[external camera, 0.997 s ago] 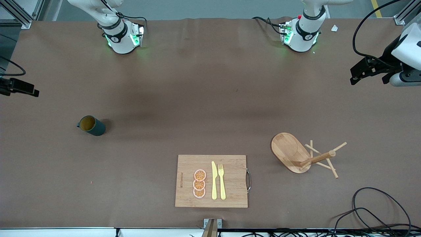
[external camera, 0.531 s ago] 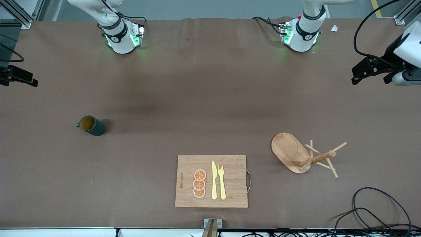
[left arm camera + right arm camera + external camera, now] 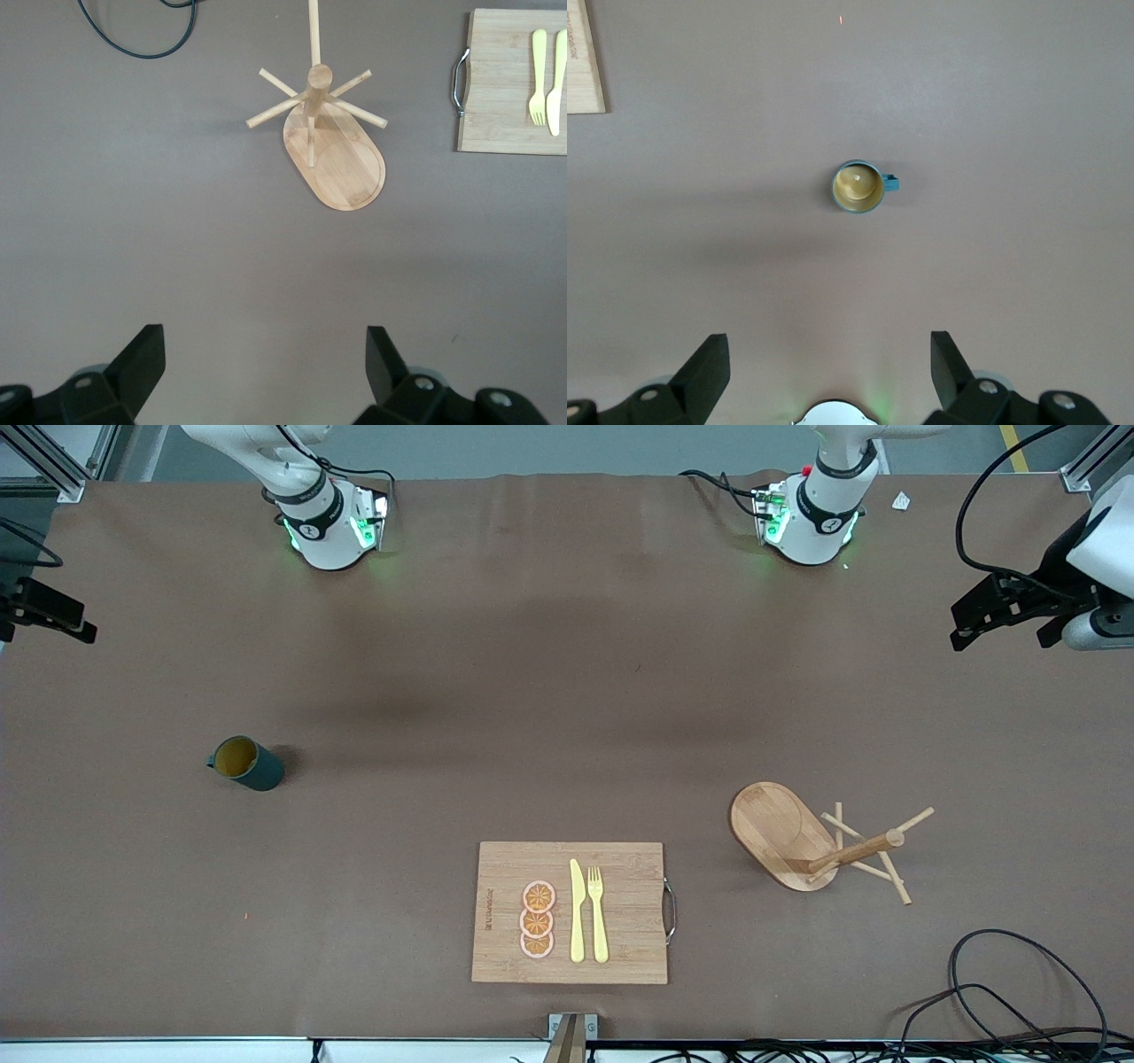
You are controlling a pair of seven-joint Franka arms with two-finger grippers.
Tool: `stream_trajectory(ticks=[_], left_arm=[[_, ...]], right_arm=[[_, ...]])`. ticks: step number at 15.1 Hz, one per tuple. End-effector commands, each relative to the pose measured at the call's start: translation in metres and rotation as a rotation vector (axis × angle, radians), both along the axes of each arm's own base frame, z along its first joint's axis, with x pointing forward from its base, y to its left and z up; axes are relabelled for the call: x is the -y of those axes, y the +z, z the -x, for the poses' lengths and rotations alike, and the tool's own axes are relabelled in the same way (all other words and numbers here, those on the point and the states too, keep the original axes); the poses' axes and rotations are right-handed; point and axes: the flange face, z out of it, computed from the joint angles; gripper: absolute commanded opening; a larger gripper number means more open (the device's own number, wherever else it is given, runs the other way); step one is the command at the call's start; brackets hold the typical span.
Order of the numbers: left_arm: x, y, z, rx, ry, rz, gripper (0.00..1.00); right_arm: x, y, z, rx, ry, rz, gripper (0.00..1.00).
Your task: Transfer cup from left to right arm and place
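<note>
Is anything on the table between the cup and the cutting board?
Nothing: the front view shows bare table between the cup and the cutting board.

The bench (image 3: 567,691) is covered with a matt brown sheet that looks like paper or thin cloth, faintly creased near the upper edge of the front view. The small dark teal-green cylindrical cup (image 3: 247,763), at the left of that view, has a smooth, slightly glossy glazed look with an ochre-brown inside. The rectangular bamboo cutting board (image 3: 569,911), low in the centre, shows matt striped grain and a thin metal handle (image 3: 671,910). On it lie a smooth pale yellow plastic knife (image 3: 577,911) and fork (image 3: 598,913). The oval-based wooden mug rack (image 3: 806,845), at the lower right, looks light and satin-finished.
</note>
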Motion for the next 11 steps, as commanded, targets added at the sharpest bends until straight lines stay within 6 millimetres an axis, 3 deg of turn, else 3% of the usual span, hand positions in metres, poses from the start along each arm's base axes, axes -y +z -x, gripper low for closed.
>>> stream_trajectory(ticks=[1, 11], left_arm=[[-0.003, 0.007, 0.005, 0.016, -0.014, 0.003, 1.00], [-0.004, 0.008, 0.007, 0.012, -0.012, 0.008, 1.00]], right_arm=[[0.000, 0.005, 0.012, 0.018, -0.015, 0.004, 1.00], [-0.001, 0.011, 0.026, 0.028, -0.006, -0.002, 1.00]])
